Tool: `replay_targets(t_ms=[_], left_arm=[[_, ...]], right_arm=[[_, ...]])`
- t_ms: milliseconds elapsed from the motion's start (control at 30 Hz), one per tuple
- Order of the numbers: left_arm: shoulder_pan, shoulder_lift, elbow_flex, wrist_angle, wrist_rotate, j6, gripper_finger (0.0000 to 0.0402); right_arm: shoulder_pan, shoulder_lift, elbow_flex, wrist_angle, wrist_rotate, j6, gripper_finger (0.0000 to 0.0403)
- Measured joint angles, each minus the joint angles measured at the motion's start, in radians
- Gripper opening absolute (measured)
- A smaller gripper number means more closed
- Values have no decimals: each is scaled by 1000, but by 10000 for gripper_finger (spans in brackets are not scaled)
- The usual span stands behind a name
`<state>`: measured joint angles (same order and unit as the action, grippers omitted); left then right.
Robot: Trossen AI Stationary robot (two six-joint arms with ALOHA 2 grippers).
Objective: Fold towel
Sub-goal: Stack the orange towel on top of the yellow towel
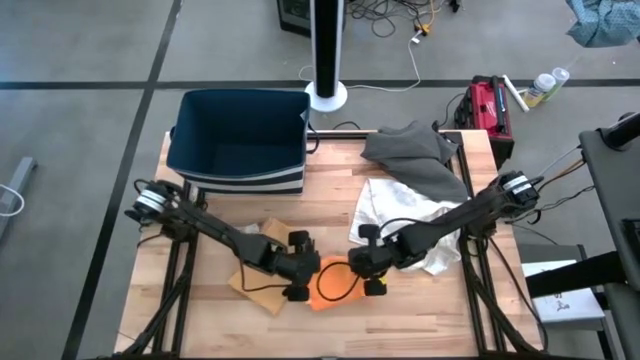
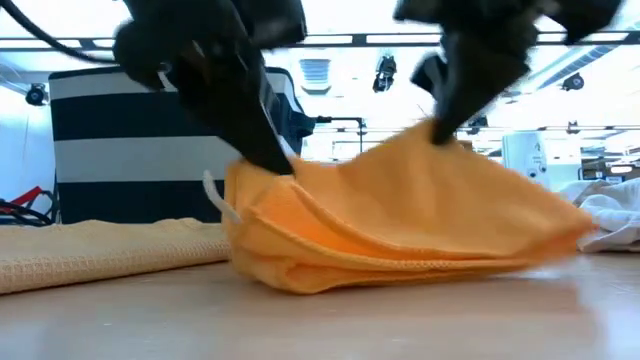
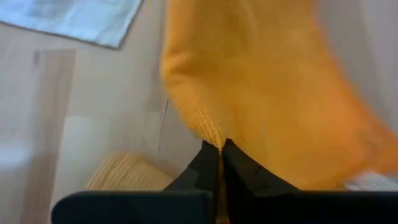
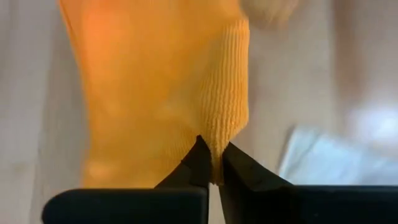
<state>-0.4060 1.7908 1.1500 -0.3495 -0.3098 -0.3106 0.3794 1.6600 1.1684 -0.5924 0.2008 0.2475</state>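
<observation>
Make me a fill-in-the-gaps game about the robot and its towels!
1. Both hands are pinching the ___ towel.
2. The left hand is ___ on its edge.
3. The striped bin is dark ___ inside.
4. On top of the white towel lies a ___ one.

Missing words: orange; shut; blue; grey

Half hidden under both grippers in the high view: orange towel (image 1: 335,283). Cut off at right edge: shelf (image 1: 612,140). Blurred in wrist views: white cloth (image 3: 81,18).
</observation>
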Motion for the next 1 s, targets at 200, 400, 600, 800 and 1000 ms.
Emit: replay_targets(t_ms=[200,400,600,800,1000], left_arm=[[-118,-98,0,-93,-114,-118,0],[-218,-162,2,-171,-180,-285,0],[-265,-176,2,-198,-217,-398,0],[-296,-201,10,-210,-180,-450,0],[-335,-220,82,-383,-151,-569,0]], right_arm=[[-27,0,108,-15,91,-143,5],[-67,0,164,58,87,-225,4],[-92,1,183,148,65,-282,3],[-92,25,184,230,26,-302,3],[-97,65,181,254,-30,-336,3]])
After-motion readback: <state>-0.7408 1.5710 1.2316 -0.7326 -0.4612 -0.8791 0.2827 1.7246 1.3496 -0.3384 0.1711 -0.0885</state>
